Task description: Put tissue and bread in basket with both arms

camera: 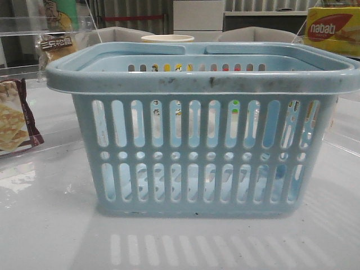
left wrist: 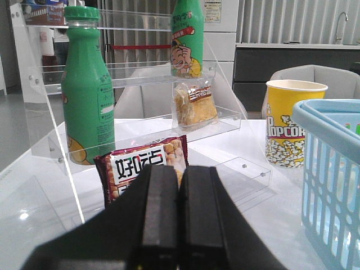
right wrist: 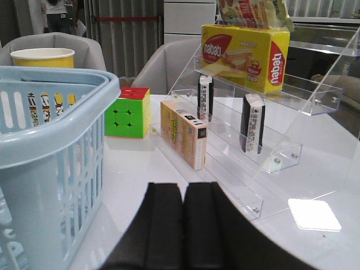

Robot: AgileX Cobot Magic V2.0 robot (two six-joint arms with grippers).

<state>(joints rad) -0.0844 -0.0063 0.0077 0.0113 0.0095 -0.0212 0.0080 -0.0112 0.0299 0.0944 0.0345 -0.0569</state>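
The light blue basket [camera: 202, 135] stands in the middle of the white table, and things behind it show through its slots. It also shows in the left wrist view [left wrist: 332, 169] and the right wrist view [right wrist: 45, 152]. The bread [left wrist: 194, 104] is in a clear packet with a dark label. It leans on a low step of a clear acrylic shelf, far left in the front view [camera: 56, 48]. The tissue is a small dark pack [right wrist: 252, 122] standing on edge on the right-hand clear shelf. A similar pack [right wrist: 205, 98] stands on the same step. My left gripper [left wrist: 180, 171] and right gripper [right wrist: 184, 188] are both shut and empty, away from these.
A maroon cracker packet [left wrist: 143, 163] lies in front of the left gripper. Green bottles [left wrist: 87, 90] and a popcorn cup [left wrist: 289, 121] stand near the left shelf. A Rubik's cube [right wrist: 128, 111], a yellow-orange box [right wrist: 183, 132] and a Nabati box [right wrist: 244, 48] are on the right.
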